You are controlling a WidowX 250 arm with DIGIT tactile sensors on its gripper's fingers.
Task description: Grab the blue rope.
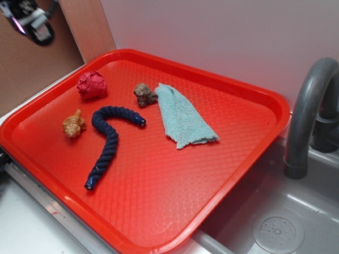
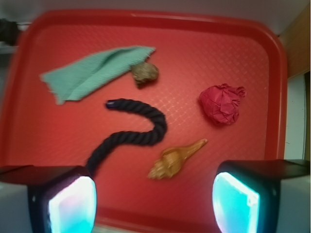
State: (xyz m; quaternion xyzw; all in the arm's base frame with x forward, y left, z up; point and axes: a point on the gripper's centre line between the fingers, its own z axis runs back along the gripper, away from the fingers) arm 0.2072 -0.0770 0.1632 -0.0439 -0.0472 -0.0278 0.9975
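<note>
Red tray (image 1: 249,137) with a blue rope (image 1: 108,140) and an open gripper (image 2: 153,199) above it.

The rope lies hooked on the tray, between a shell (image 2: 175,159) and a teal cloth (image 2: 92,73). The gripper's fingers (image 2: 70,201) are spread wide, holding nothing. A crumpled red ball (image 2: 221,103) sits nearby.

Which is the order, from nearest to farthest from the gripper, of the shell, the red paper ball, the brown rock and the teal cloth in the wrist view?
Measured from the gripper at the bottom edge:
1. Shell, just above, slightly right.
2. Red paper ball, upper right.
3. Brown rock, straight ahead, beyond the blue rope.
4. Teal cloth, upper left; its near corner is too close to call against the rock.
</note>
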